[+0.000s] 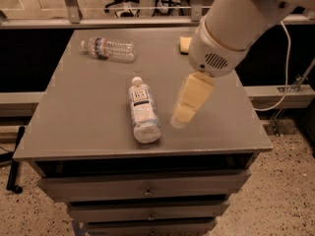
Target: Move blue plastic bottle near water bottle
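Note:
The blue plastic bottle (143, 110) lies on its side in the middle of the grey table (78, 107), white cap pointing to the back, large white label facing up. The water bottle (109, 48), clear and ribbed with a narrow red-white-blue band, lies on its side at the back left. My gripper (180, 121) hangs over the table just right of the blue bottle, close to it but apart from it, holding nothing. The white arm (231, 23) comes in from the upper right.
A yellow sponge (184, 44) lies at the back of the table, partly hidden behind the arm. Drawers (147, 191) sit below the table top. A rail and a glass wall run behind the table.

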Controlling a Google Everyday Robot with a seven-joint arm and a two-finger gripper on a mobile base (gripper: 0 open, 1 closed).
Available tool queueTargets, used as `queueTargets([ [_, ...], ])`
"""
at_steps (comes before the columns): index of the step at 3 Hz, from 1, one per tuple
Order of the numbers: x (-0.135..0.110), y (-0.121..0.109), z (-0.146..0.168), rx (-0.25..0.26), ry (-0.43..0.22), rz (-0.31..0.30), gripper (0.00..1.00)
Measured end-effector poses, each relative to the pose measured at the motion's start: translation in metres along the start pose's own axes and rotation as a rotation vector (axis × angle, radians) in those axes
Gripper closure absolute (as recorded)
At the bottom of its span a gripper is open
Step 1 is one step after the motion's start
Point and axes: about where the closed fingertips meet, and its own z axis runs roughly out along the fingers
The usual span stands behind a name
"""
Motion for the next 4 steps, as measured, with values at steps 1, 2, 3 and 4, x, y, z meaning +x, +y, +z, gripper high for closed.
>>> queueTargets([
  [1,-0.042,0.008,0.027,-0.03,-0.036,0.089,0.0],
  [2,-0.071,0.011,0.053,-0.036,-0.055,0.26,0.0],
  [3,-0.072,0.009,0.079,-0.009,-0.043,0.454,0.0],
  [4,-0.066,0.008,0.095,0.013,-0.028,0.54,0.0],
])
